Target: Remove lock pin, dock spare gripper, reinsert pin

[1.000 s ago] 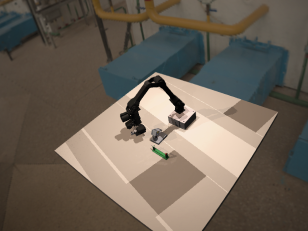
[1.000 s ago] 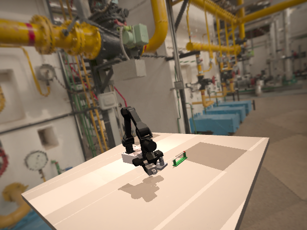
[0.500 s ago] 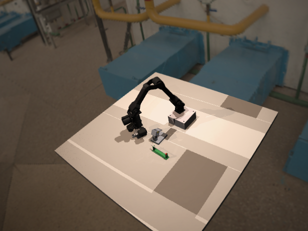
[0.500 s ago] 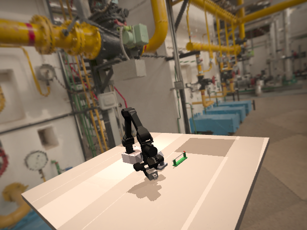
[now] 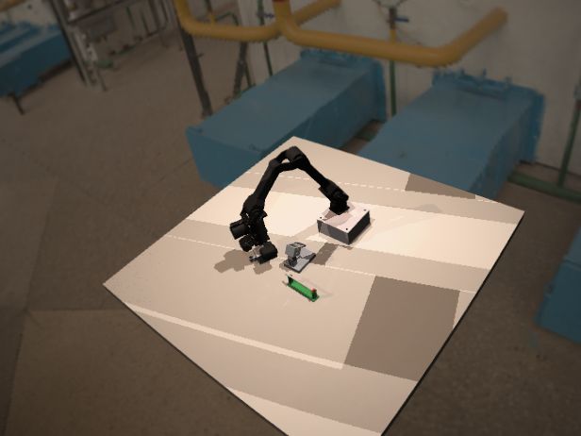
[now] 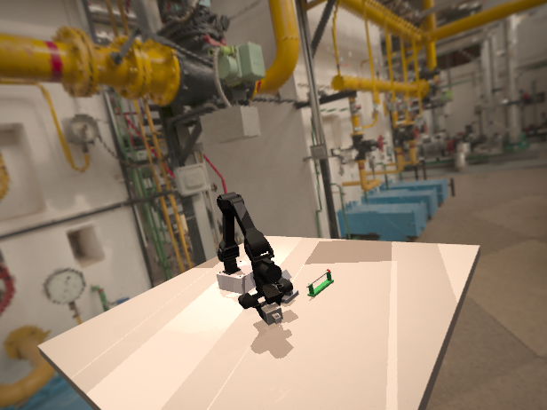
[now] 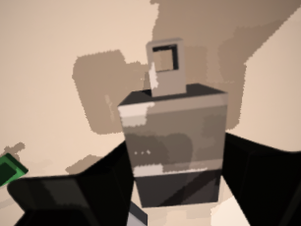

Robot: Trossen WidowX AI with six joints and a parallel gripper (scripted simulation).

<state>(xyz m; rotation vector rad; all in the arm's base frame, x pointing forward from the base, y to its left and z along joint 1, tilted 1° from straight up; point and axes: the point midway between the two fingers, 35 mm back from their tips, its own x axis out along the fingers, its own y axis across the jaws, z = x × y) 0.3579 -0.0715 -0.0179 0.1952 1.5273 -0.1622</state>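
My gripper (image 5: 257, 250) (image 6: 266, 303) (image 7: 169, 134) is shut on the spare gripper (image 5: 254, 259) (image 6: 272, 314) (image 7: 172, 130), a grey block held above the table. Its spigot (image 7: 167, 84), with a square hole, points away from my fingers. The mount (image 5: 292, 250) (image 6: 291, 295) stands beside my gripper, its grey socket raised on a base plate; my arm hides much of it in the exterior view. The green rack (image 5: 302, 288) (image 6: 321, 287) (image 7: 16, 169) stands on the table beyond the mount. The thin lock pin (image 6: 319, 279) lies across its two posts, with a red end (image 5: 313, 291) (image 6: 328, 271).
The arm's box-shaped base (image 5: 343, 226) (image 6: 233, 282) stands on the table (image 5: 236, 302) (image 6: 337, 350) behind the mount. The arm arches from it over the table. Shadows of the arm and the held block fall below them.
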